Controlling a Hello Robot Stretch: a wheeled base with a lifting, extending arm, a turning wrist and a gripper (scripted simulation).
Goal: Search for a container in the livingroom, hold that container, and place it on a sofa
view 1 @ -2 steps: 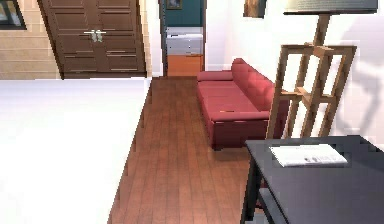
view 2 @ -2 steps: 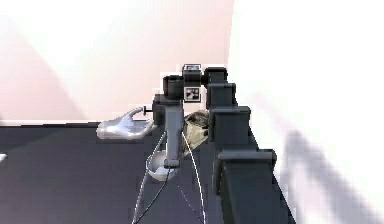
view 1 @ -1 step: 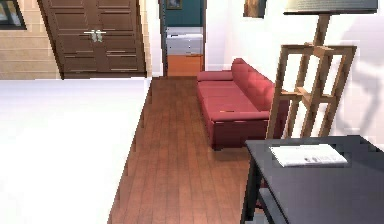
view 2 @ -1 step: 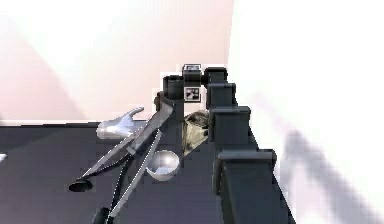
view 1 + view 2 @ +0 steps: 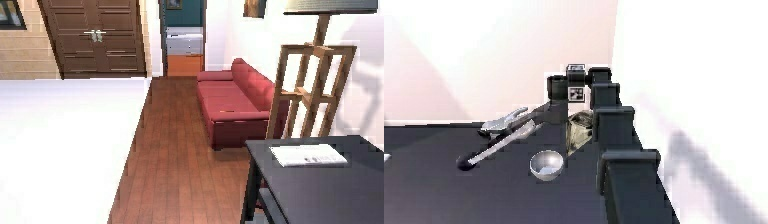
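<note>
- A broad white surface (image 5: 60,140) is seen across the forward view's left, bordered by a strip of wooden floor (image 5: 180,150) that runs up the middle.
- A dark tabletop (image 5: 434,195) spans the lower arm side view, set against a pale wall. A dark tabletop corner is also seen at the forward view's lower right.
- A red sofa (image 5: 235,95) is set along the wall at the forward view's right, just beyond the tabletop corner.
- Brown double doors (image 5: 95,35) are placed at the far end, with an open doorway (image 5: 185,35) beside them.
- A wooden stand (image 5: 315,85) rises between the sofa and the tabletop corner, partly screening the sofa's near end.
- The arm (image 5: 624,150) is shown as a dark bar reaching up over the tabletop.
- The claw (image 5: 499,138) is stretched leftward, low above the tabletop. Whether anything is held cannot be told, and its state cannot be told.
- A bowl-shaped container (image 5: 546,165), metallic grey, is seen on the tabletop just below the claw and beside the arm.
- A beige object (image 5: 581,130) is partly hidden behind the arm.
- A flat white item (image 5: 308,155) lies on the tabletop corner.
</note>
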